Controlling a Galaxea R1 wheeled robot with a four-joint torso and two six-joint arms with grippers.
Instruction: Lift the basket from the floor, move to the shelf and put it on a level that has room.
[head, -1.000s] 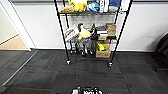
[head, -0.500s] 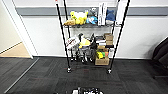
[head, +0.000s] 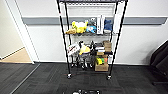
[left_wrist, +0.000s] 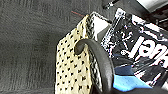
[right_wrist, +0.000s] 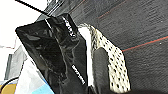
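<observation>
Hanging clear of the carpet floor (left_wrist: 27, 47): woven basket (left_wrist: 71, 67), cream open weave, glossy black packet (right_wrist: 56, 52) inside. Judged light, flexible; lift by rim. Gripper closure: cannot tell.

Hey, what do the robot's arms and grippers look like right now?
Little can be told. Low in the head view sits dark hardware with pale glints, probably the robot's own; its shape is blurred. No cables, markings or arm colours can be made out.
</observation>
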